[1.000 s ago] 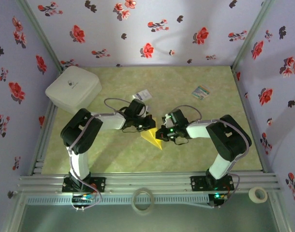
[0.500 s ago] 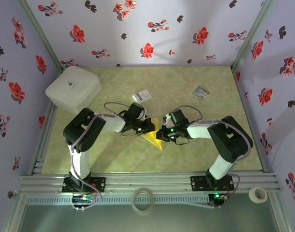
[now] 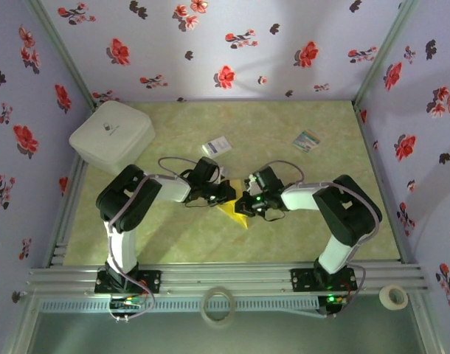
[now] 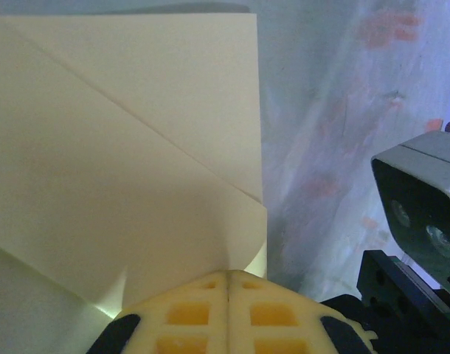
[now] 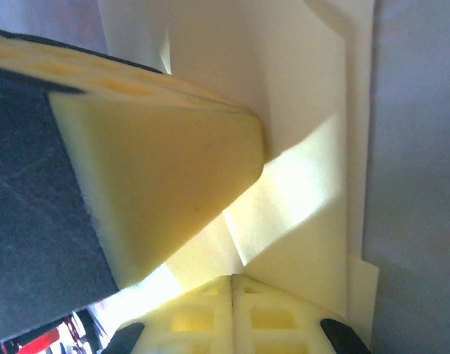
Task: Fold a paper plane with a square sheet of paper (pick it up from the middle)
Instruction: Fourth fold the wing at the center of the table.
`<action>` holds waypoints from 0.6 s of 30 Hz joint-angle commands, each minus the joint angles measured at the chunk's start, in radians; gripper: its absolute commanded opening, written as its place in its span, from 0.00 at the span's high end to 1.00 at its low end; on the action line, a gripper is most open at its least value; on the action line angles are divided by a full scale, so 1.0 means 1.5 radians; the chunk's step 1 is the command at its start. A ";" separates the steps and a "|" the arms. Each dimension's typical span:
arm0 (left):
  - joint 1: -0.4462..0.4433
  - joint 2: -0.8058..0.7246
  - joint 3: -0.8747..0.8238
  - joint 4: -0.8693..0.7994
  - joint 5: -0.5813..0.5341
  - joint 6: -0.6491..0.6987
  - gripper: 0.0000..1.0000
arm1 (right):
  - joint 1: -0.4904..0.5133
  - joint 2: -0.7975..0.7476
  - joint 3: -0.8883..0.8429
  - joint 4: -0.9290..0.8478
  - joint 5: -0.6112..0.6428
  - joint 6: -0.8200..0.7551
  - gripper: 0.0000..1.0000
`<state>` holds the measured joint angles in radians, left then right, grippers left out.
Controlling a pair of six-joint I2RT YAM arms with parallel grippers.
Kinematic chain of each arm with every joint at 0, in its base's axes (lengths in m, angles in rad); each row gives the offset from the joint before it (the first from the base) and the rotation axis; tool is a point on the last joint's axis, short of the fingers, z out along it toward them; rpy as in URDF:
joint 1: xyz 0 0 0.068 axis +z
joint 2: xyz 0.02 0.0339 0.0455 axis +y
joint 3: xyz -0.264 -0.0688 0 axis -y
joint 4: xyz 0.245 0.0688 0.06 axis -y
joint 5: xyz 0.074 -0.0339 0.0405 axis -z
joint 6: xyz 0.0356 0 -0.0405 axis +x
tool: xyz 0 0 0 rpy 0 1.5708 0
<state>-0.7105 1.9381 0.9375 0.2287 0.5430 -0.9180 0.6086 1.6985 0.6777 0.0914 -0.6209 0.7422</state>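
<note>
Left claw [image 4: 229,279] is shut and pressing down on the yellow paper sheet [image 3: 234,212]. Right claw [image 5: 232,282] is the same: tips together, no paper in the seam. Sheet is part-folded, with a diagonal crease running ahead of the left tips. One left finger [image 5: 158,169] sits just beyond the right tips, over the same flap.

My read: mid-fold, setting a crease. I'd move both claws in step, never pull apart (thin paper, tear risk), and line the edges up before flattening.

Green marbled tabletop [image 3: 173,240] under the claws. White blue-print card [image 3: 216,147] and striped card [image 3: 307,140] beyond them, well apart. White box [image 3: 112,135] outboard of the left claw. Floral walls [image 3: 225,44] all round.
</note>
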 commanded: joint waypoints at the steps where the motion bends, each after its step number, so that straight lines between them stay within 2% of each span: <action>1: 0.008 0.025 -0.018 -0.031 -0.025 0.000 1.00 | 0.000 -0.022 -0.053 -0.042 0.007 0.003 0.97; 12: 0.012 0.025 -0.022 -0.032 -0.028 -0.002 1.00 | 0.030 -0.118 -0.194 0.046 0.005 0.115 0.96; 18: 0.011 0.023 -0.023 -0.028 -0.029 -0.006 1.00 | 0.047 -0.190 -0.215 -0.008 0.044 0.120 0.96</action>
<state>-0.7086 1.9381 0.9337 0.2340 0.5514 -0.9215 0.6689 1.4425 0.3836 0.1989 -0.5983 0.8951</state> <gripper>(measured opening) 0.044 0.058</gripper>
